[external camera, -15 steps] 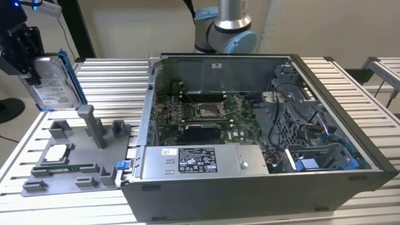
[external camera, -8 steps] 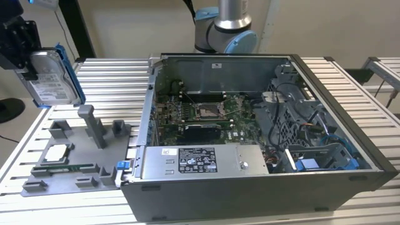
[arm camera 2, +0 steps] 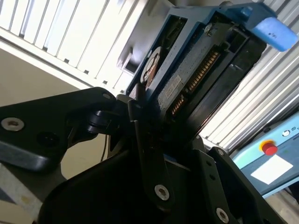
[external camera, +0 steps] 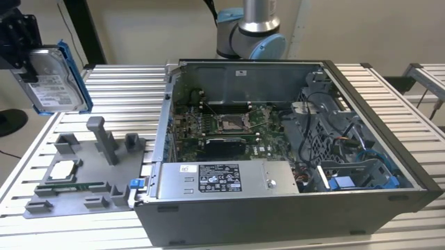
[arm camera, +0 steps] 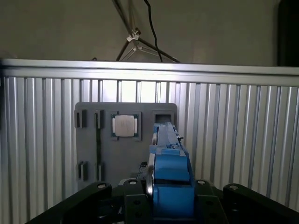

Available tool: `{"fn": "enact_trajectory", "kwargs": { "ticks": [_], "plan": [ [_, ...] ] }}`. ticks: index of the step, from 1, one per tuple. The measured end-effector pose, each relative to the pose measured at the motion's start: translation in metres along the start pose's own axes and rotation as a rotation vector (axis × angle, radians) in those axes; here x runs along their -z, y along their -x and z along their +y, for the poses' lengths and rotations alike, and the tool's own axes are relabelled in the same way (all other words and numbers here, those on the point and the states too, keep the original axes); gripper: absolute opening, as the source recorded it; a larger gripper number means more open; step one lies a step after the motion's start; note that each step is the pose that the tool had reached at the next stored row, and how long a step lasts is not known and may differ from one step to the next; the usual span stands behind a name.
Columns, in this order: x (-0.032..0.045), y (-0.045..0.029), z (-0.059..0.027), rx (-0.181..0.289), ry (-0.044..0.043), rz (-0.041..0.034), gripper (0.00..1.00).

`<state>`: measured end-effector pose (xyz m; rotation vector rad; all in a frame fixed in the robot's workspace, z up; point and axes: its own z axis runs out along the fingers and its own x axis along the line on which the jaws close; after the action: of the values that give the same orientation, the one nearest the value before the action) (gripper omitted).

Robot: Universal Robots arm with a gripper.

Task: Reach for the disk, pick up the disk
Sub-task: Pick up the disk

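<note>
My hand [external camera: 26,61] is clamped on the disk [external camera: 54,78], which hangs clear of the bench [external camera: 125,83] at the exterior view's far left, over the grey fixture tray [external camera: 76,182]. The disk stands on edge. Its long axis runs straight out from the hand, tipped a little off vertical, and its label face shows in the exterior view. In the second wrist view the fingers [arm camera 2: 140,140] seem to bear on its two broad faces, though the shadow there leaves me unsure of the exact contact. I judge the pickup made.
</note>
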<state>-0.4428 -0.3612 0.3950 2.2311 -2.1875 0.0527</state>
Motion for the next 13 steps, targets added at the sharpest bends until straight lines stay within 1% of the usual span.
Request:
{"fn": "enact_trajectory", "kwargs": {
  "ticks": [4,7,9,13],
  "plan": [
    [0.0096,-0.0003,-0.0001,0.0,0.0002,0.0001,0.0],
    [0.0185,-0.0007,-0.0003,0.0,0.0004,0.0,0.0],
    [0.0263,-0.0009,-0.0003,0.0,0.0012,0.0,0.0],
    [0.0447,-0.0016,-0.0005,0.0,0.0015,0.0,0.0]
  ]
}}
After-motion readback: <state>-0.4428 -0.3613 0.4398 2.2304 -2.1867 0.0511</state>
